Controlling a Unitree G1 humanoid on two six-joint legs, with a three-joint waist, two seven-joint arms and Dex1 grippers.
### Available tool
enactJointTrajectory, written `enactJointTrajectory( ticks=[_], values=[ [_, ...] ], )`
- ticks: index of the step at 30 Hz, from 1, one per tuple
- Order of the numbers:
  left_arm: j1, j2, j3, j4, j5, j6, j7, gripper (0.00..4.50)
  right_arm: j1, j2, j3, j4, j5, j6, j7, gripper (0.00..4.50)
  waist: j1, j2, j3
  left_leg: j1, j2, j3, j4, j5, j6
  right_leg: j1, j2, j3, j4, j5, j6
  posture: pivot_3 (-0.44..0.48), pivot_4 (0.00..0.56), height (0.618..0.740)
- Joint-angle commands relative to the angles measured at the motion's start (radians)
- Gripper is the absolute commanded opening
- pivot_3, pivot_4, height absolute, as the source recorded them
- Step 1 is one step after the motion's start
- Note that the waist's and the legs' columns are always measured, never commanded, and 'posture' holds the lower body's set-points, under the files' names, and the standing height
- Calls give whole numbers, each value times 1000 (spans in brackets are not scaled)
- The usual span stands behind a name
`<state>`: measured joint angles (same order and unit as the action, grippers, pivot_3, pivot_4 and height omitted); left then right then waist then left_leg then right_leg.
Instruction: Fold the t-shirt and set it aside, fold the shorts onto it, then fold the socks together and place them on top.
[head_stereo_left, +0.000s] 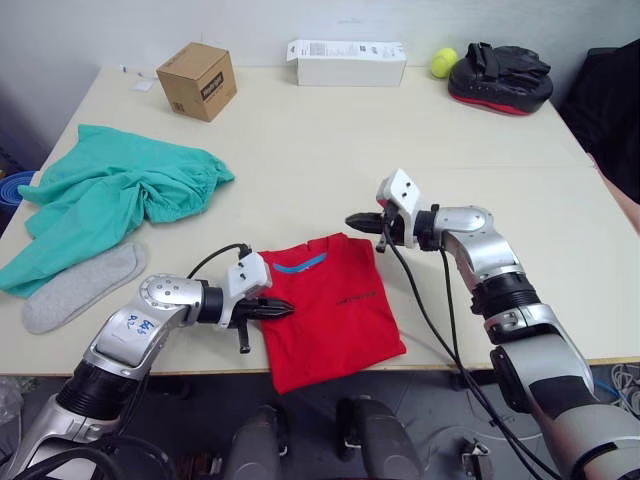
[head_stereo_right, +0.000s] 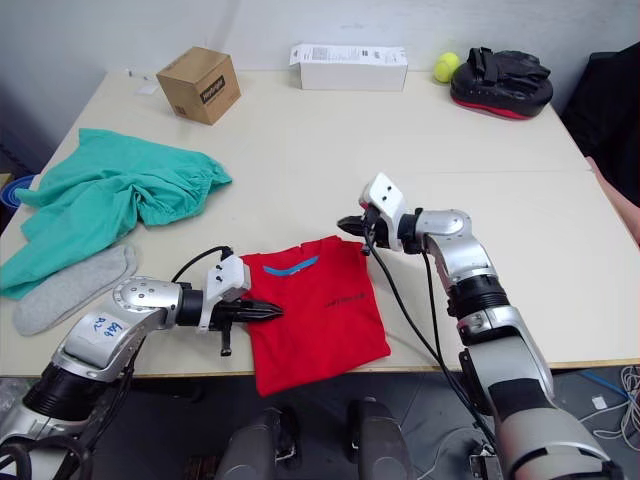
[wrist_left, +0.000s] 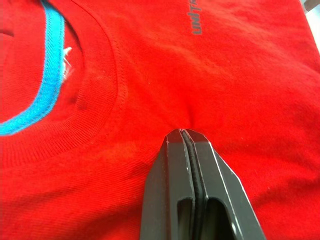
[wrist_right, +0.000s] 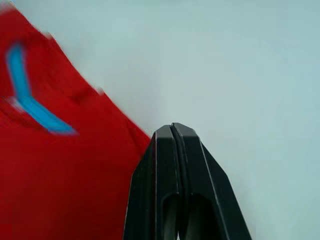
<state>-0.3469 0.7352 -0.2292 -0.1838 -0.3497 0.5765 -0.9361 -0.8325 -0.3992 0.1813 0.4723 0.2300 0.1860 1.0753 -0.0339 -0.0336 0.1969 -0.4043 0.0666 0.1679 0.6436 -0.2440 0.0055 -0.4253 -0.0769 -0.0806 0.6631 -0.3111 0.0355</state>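
The shirt (head_stereo_left: 330, 310) lies folded into a narrow rectangle at the near edge of the table (head_stereo_left: 400, 140), with its lower end hanging a little over that edge. The left gripper (head_stereo_left: 285, 308) is clenched, its two fingers pressed together, and the tips pinch a small pucker of the red cloth just below the collar, near the blue neck band (wrist_left: 47, 75). The right gripper (head_stereo_left: 352, 220) is also clenched with nothing between the jaws; it hangs just past the far right corner of the shirt, over bare table, and is not touching the cloth. The shorts (head_stereo_left: 120, 195) lie crumpled well away from both jaws, on the left side of the table. A grey sock (head_stereo_left: 85, 287) lies flat just beside the near edge of the shorts, behind the left arm.
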Motion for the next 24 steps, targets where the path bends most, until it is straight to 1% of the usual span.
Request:
enactJointTrajectory(
  ticks=[1, 2, 4, 6, 8, 12, 13, 15, 18, 19, 20, 21, 24],
  values=[
    [11, -4, 8, 26, 41, 8, 28, 35, 114, -20, 46, -312, 76, 124, 79, 0, 2, 0, 0, 0, 0, 0, 0, 0, 0, 0, 0, 0, 0, 0, 0, 0, 150, 740],
    [10, -5, 9, 27, 42, 8, 27, 35, 157, -35, 75, -368, 58, 124, 90, 0, 3, 0, 0, 0, 0, -1, 0, 0, 0, 0, 0, 0, 0, 0, 0, 0, 150, 740],
    [9, -9, 10, 29, 44, 5, 25, 35, 244, -70, 146, -437, -21, 59, 102, 0, 6, 0, 0, 0, 0, -1, 0, -2, 2, 0, 0, 0, -1, 0, 0, 0, 150, 740],
    [6, -13, 11, 32, 45, 3, 25, 35, 295, -92, 184, -453, -85, 6, 86, 0, 6, 0, 0, -1, -1, -1, 0, -3, 3, 0, 0, -1, -2, 0, 0, 0, 150, 740],
    [3, -17, 12, 34, 45, 2, 25, 35, 310, -101, 192, -433, -133, -15, 48, 0, 5, 0, 0, -1, -1, 0, 0, -5, 1, 0, -1, 0, -2, 0, 0, 0, 150, 740],
    [0, -22, 18, 36, 47, -3, 17, 35, 264, -113, 135, -336, -170, -9, -42, 0, 3, 0, 0, 0, -1, 0, 0, -5, 0, 0, 0, 0, -1, 0, 0, 0, 150, 740],
    [1, -23, 20, 36, 46, -5, 16, 35, 252, -124, 107, -329, -145, 16, -37, 0, 3, 0, 0, 0, -1, 0, 0, -4, 0, 0, 0, 0, -1, 0, 0, 0, 150, 740],
    [3, -27, 27, 35, 42, -9, 14, 35, 239, -153, 41, -361, -42, 123, 21, 0, 9, 0, 0, -1, -1, 0, 0, -3, -1, 0, -1, 0, -2, 0, 0, 0, 150, 740],
    [5, -35, 51, 26, 19, -3, 10, 0, 233, -227, -49, -464, 158, 377, 137, 570, 7, 0, 0, -2, -1, -1, 1, -2, 2, 0, -1, 0, -3, 0, 0, 0, 150, 740],
    [4, -36, 58, 22, 12, 0, 8, 0, 229, -251, -66, -487, 201, 444, 157, 890, 7, 0, 0, -2, -1, -1, 0, -2, 3, 0, -1, 0, -3, 0, 0, 0, 150, 740],
    [6, -35, 65, 16, 6, -1, 3, 390, 226, -285, -81, -508, 237, 512, 174, 1225, 6, 0, 0, -2, -1, -1, 0, -4, 6, 0, -1, 0, -3, 0, 0, 0, 150, 740],
    [9, -33, 77, 8, -2, -2, 0, 585, 226, -334, -89, -525, 268, 587, 200, 1575, 5, 0, 0, -2, 0, -1, 0, -5, 6, 0, -1, 0, -3, 0, 0, 0, 150, 740],
    [12, -30, 114, -18, -39, 11, -8, 1495, 238, -449, -95, -548, 336, 744, 256, 2641, 6, 0, 0, -2, 0, -1, 0, -5, 6, -1, -1, -1, -3, 0, 0, 0, 150, 740]
  ],
)
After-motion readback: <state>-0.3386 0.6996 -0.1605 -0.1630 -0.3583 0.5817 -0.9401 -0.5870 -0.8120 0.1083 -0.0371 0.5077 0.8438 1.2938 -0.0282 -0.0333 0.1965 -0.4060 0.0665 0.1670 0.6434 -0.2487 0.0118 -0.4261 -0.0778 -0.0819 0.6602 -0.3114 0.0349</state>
